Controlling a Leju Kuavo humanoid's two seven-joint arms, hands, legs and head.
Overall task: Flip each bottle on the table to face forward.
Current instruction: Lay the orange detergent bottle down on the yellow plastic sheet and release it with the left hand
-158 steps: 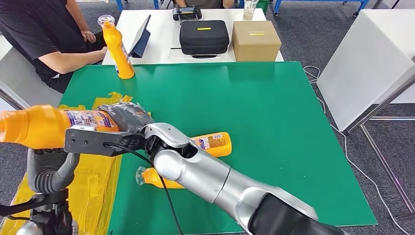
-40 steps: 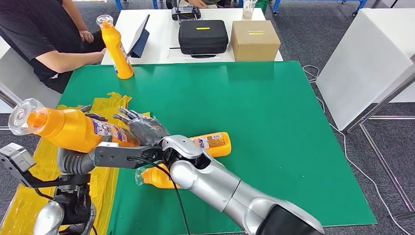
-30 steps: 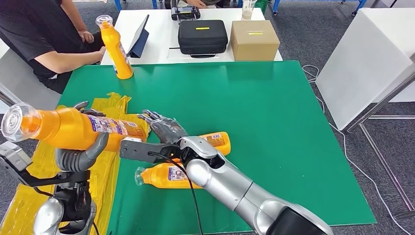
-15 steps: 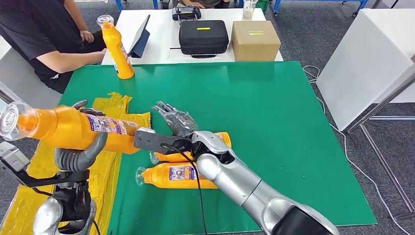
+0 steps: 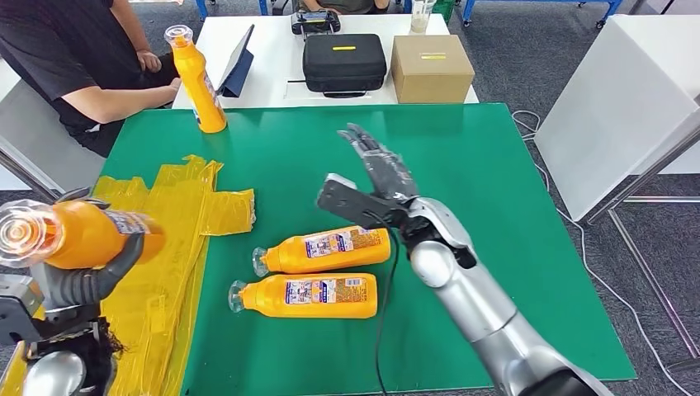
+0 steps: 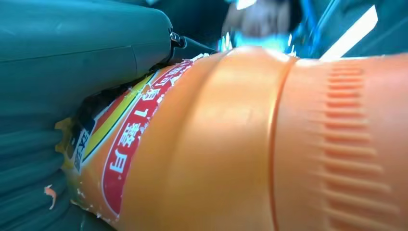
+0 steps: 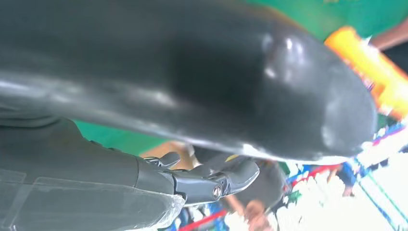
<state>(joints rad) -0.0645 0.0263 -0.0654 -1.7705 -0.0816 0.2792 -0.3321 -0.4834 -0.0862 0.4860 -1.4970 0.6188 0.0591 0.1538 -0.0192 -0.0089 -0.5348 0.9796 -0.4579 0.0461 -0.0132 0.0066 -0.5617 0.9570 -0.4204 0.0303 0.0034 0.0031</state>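
My left hand [image 5: 87, 276] grips an orange bottle [image 5: 70, 233] with a clear cap and printed label — off the table's [image 5: 495, 206] near-left edge. My right hand [image 5: 378, 169] hovers empty, fingers spread, above and just beyond two more bottles [image 5: 326, 249] lying on the green mat.

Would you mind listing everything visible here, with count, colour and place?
Lying bottles: two, orange, side by side on the green table.
Upright bottle: one, orange, at the table's far left corner.
Held bottle: one, orange, in the left hand.
Plastic sheet: yellow, along the table's left edge.
Case: black, on the white table beyond.
Box: brown cardboard, beside the case.
Person: dark shirt, seated far left.
Left hand: grips the held bottle.
Right hand: fingers spread above the table, holding nothing.
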